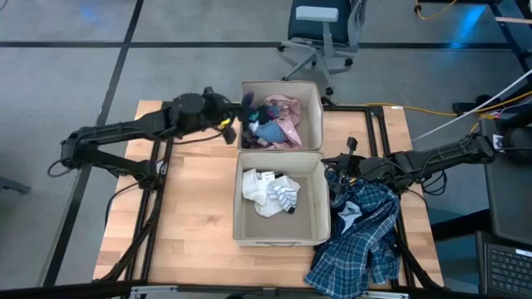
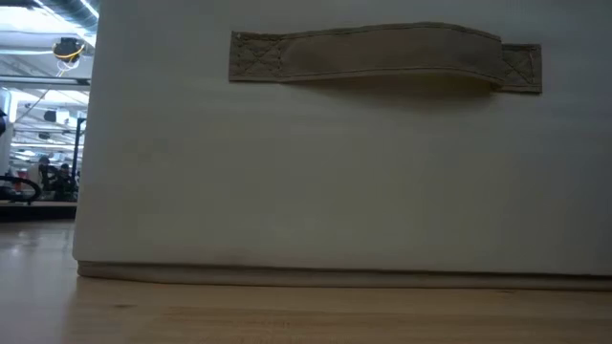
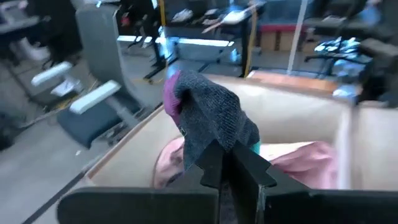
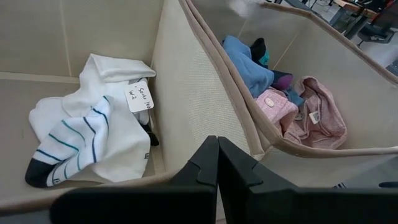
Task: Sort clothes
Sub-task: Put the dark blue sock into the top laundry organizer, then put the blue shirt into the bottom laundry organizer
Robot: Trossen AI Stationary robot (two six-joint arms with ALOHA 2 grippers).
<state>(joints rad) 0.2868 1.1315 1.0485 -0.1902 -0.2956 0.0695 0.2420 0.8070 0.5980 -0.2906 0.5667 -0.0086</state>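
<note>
Two beige bins sit side by side mid-table: far bin (image 1: 312, 91) and near bin (image 1: 243, 208). An office chair (image 1: 320, 29) stands on the floor beyond the table. Low view is blocked almost entirely by the near bin's front wall and its strap handle (image 2: 382, 57).

Left gripper (image 1: 233, 124) is at the far bin's left rim, fingers clamped on a grey sock (image 3: 211, 118). The sock hangs over the bin's edge, draped above the fingertips, long axis roughly upright in the left wrist view. It's dark grey knit with a magenta patch at one end and a bit of teal by the fingers.

The far bin holds a pink shirt (image 4: 323, 115), crumpled, with a blue sock (image 4: 249, 65) and darker pieces piled on it toward the wall shared with the near bin.

The near bin holds white socks (image 4: 106, 134), bunched, with navy/teal stripes and a handwritten paper tag (image 4: 138, 94).

Right gripper (image 1: 342, 164) is closed and empty at the near bin's right rim. A blue-white plaid shirt (image 1: 362, 241) is heaped on the table right of the near bin, spilling toward the front edge, directly under the right arm.
</note>
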